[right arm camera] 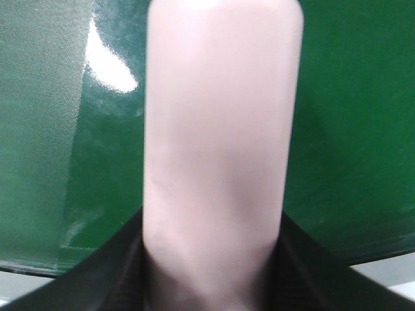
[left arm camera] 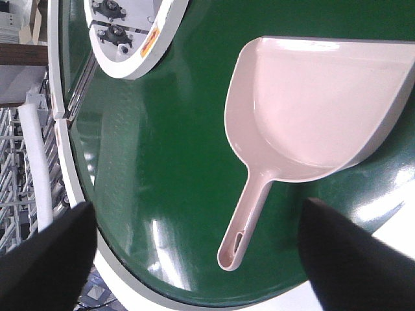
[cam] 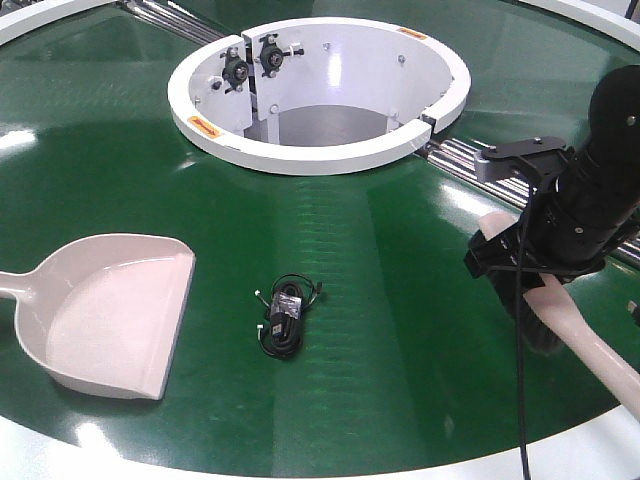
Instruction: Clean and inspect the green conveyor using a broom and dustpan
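Left gripper (left arm camera: 198, 210) wide open over dustpan (left arm camera: 311, 110) handle, handle's long axis pointing back between the jaws; right gripper (cam: 520, 262) clamped on broom (cam: 585, 340), well apart

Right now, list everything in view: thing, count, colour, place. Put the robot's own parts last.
green conveyor: one, glossy dark green with a white outer rim, fills the scene
hub: one, white ring, top centre of the belt
rollers: several, steel, showing right of the hub
dustpan: one, pale beige-pink, lying on the belt at the left, handle towards the edge
cable bundle: one, black, coiled on the belt right of the dustpan
broom: one, cream with dark bristles, at the right edge of the belt
right tool: one, black, closed on the broom
left tool: one, black, open, above the dustpan's handle end
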Controlling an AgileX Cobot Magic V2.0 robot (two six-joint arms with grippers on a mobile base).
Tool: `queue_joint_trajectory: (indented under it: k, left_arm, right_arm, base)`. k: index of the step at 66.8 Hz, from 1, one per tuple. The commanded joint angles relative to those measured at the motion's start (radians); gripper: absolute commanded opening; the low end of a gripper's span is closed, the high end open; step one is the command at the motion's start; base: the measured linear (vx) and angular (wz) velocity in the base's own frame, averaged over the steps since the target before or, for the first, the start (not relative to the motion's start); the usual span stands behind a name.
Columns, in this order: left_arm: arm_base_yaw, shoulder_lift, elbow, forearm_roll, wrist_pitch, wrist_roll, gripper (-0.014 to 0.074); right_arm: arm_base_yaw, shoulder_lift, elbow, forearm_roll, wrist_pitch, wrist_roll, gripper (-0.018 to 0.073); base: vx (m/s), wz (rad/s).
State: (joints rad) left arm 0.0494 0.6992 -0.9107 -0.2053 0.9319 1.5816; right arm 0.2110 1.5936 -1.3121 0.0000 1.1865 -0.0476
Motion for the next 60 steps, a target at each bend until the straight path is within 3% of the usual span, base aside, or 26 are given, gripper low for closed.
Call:
queue_joint_trajectory:
  k: [1,18,32,60]
  left_arm:
    - [-0.009,0.004,-0.032,-0.021,-0.052,0.003,0.0587]
    - [-0.009,0.011,-0.029,-0.012,-0.066,0.003,0.0587]
    - [-0.009,0.151,-0.038,0.131,-0.023,0.003,0.0587]
    - [-0.009,0.699,-0.341,0.404,0.328,-0.016,0.0584]
  right_arm:
    - [-0.008,-0.044,-0.027,0.0,-0.019,-0.002,-0.0003]
    - [-0.008,-0.044,-0.027,0.0,-0.019,-0.002,-0.0003]
    - [-0.008,-0.044,-0.027,0.0,-0.017,-0.002,-0.0003]
    - [-0.008,-0.044,-0.027,0.0,-0.017,-0.002,-0.0003]
  base:
    - [0.0,0.0]
    - [0.0,0.0]
    - [0.0,0.0]
    - [0.0,0.0]
